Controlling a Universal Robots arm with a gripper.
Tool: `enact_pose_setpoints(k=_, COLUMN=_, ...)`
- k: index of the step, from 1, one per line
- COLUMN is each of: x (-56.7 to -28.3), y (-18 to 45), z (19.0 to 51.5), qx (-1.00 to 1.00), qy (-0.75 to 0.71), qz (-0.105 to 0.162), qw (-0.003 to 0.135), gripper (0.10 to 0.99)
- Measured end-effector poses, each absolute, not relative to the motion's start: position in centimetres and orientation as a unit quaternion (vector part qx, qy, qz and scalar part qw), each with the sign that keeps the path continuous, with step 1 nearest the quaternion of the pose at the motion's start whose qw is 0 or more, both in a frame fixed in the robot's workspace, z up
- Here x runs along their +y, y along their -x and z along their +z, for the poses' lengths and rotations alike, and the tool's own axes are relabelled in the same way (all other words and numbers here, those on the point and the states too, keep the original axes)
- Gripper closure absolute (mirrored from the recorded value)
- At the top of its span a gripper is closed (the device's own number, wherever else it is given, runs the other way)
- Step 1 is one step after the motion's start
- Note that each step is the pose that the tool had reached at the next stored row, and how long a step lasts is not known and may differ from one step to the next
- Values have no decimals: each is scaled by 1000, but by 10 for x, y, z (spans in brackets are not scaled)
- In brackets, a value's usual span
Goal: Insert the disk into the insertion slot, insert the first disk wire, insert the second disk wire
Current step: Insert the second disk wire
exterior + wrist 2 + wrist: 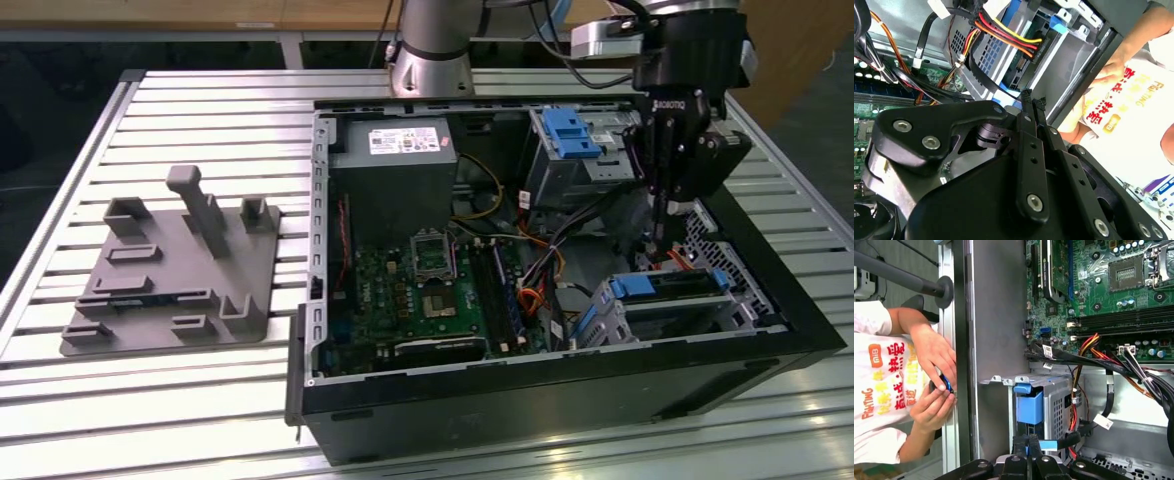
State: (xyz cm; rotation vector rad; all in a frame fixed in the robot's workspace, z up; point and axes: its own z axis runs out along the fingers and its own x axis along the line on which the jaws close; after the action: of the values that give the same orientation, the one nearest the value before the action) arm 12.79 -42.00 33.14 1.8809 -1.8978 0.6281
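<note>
Jaws stand nearly closed, with only a slight gap between them in both wrist views. Whether they nip anything I cannot tell, though a pale blue part lies just beside the tips. On the exterior view's right the gripper (657,245) hangs upright, fingers pointing down into the open computer case (534,400). Its tips are just above the insertion slot (687,315), which sits by the case's near wall. The disk (635,286) is seated in that slot. Its long axis runs roughly from the exterior view's left to its right, along the near wall, and its blue carrier end is the part closest under the tips. Red, yellow and orange wires (1009,37) cross above the slot. Outside the case wall a person's hands (936,385) hold a small blue-and-black item. A grey fixture (174,270) rests on the slatted table (200,100), well apart from the case.
</note>
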Motion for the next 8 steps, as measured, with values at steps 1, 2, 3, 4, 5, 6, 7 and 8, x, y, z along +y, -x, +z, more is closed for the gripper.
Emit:
enact_pose_setpoints(k=1, x=-420, y=-128, z=331, qx=-678, qy=-672, qz=222, qw=196, gripper=945)
enact_pose_setpoints(k=2, x=-420, y=-128, z=331, qx=-680, qy=-672, qz=220, qw=194, gripper=945)
enact_pose_setpoints(k=3, x=-420, y=-128, z=331, qx=-681, qy=-673, qz=217, qw=191, gripper=945)
enact_pose_setpoints(k=4, x=-420, y=-128, z=331, qx=-683, qy=-673, qz=213, qw=187, gripper=945)
enact_pose_setpoints(k=5, x=-420, y=-128, z=330, qx=-685, qy=-674, qz=208, qw=183, gripper=945)
enact_pose_setpoints(k=6, x=-420, y=-128, z=330, qx=-687, qy=-674, qz=204, qw=180, gripper=945)
enact_pose_setpoints(k=7, x=-420, y=-128, z=330, qx=-688, qy=-675, qz=200, qw=176, gripper=945)
enact_pose_setpoints(k=8, x=-420, y=-128, z=330, qx=-690, qy=-675, qz=196, qw=173, gripper=945)
